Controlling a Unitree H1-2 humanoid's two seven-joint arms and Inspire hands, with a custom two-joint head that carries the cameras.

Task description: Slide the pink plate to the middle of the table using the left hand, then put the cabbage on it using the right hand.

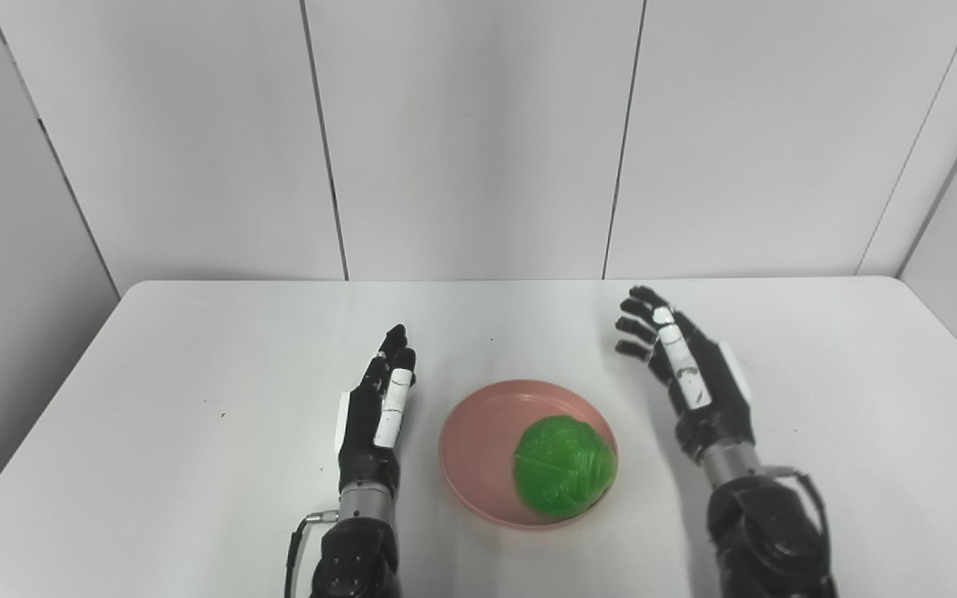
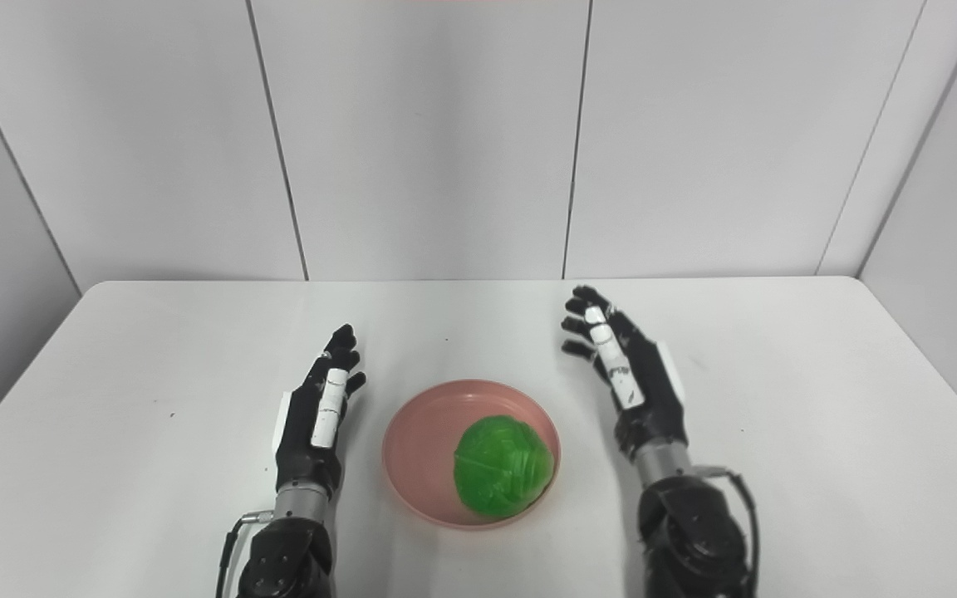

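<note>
Cabbage (image 1: 564, 467) rests on plate (image 1: 478, 432), midway between empty, spread-fingered left hand (image 1: 375, 415) and right hand (image 1: 690, 374).

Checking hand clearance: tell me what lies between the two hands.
The pink plate holding the cabbage lies between left hand and right hand, in both views.

Pink plate (image 1: 478, 448) on white table (image 1: 196, 399)
</note>
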